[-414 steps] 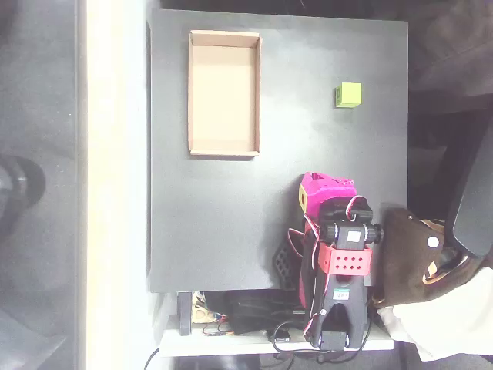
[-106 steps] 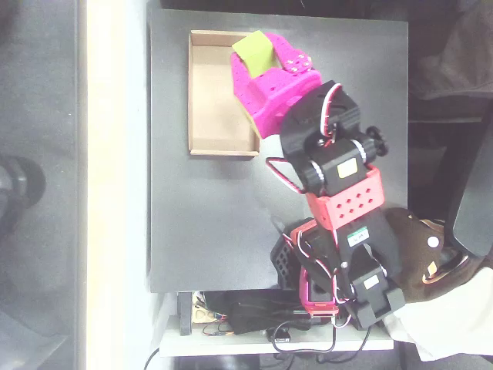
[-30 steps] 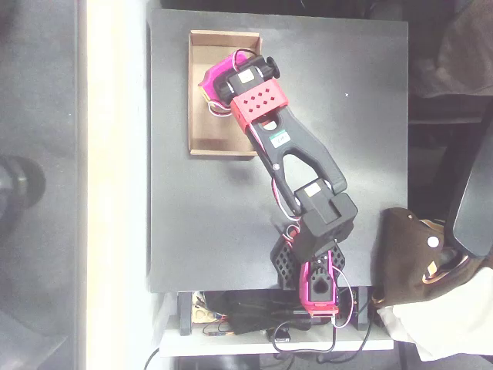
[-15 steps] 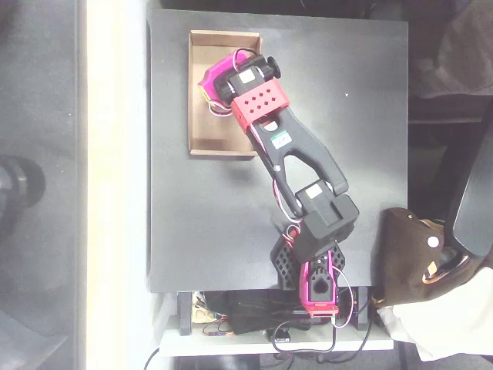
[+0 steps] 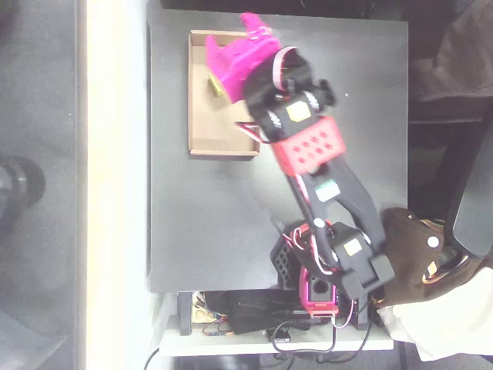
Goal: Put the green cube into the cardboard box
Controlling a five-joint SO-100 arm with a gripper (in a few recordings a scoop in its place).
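Gripper [image 5: 243, 48] fingers are positioned above the cardboard box [image 5: 202, 116]; they are partly spread. A lime patch, judged to be the green cube [image 5: 216, 83], is seen inside the box, beneath the gripper.

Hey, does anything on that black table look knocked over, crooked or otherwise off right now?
Nothing stands out. The cardboard box sits square to the black table, walls intact. The magenta gripper hangs over the box's far end, and a sliver of the green cube shows inside the box beside it. The jaws are partly open.
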